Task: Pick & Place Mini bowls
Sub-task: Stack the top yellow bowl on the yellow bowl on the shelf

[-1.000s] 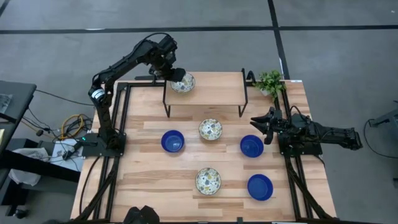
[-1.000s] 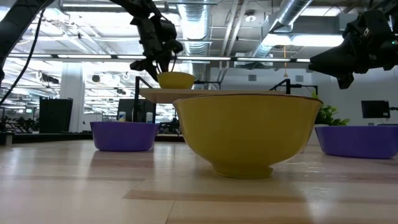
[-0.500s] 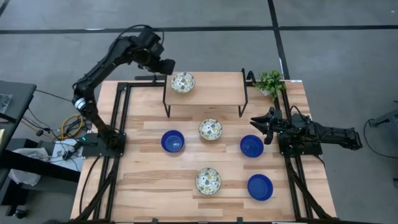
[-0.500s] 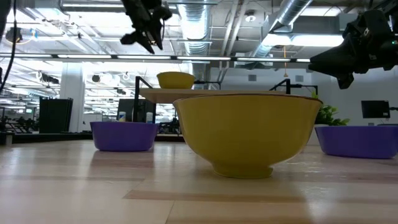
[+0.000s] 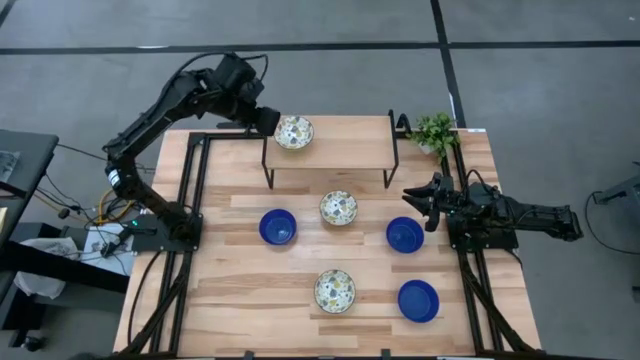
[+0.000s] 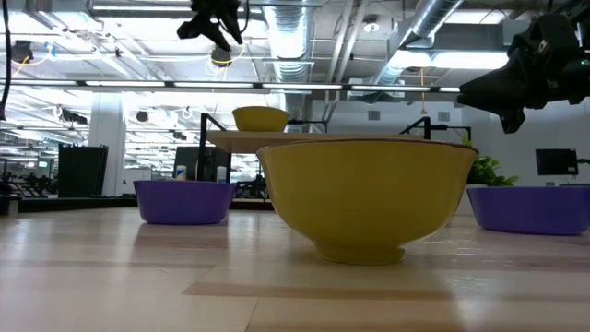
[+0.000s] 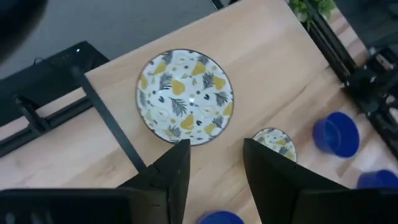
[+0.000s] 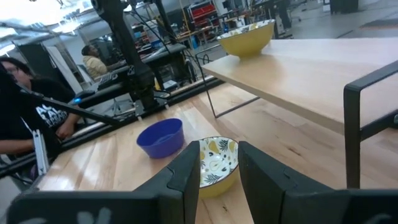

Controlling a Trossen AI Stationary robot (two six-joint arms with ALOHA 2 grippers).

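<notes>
One patterned mini bowl (image 5: pixel 294 132) (image 7: pixel 185 96) stands on its foot near the left end of the raised wooden shelf (image 5: pixel 345 148). On the table stand two more patterned bowls (image 5: pixel 339 208) (image 5: pixel 335 290) and three blue ones (image 5: pixel 278 227) (image 5: pixel 405 235) (image 5: pixel 418 300). My left gripper (image 5: pixel 264 119) (image 7: pixel 215 157) hovers open just left of the shelf bowl and well above it (image 6: pixel 214 20), touching nothing. My right gripper (image 5: pixel 424 202) (image 8: pixel 219 163) waits open above the table's right side, facing the middle patterned bowl (image 8: pixel 217 163).
The shelf rests on thin black metal legs (image 5: pixel 268 170). A small potted plant (image 5: pixel 435 130) sits at the far right corner. Black frame rails (image 5: pixel 195 190) run along both table sides. In the right wrist view, people (image 8: pixel 25 99) show beyond the table's left side.
My left gripper has come off the patterned bowl on the shelf, risen high above it and drawn back toward the table's left edge. The bowl has stayed where it was on the shelf.
</notes>
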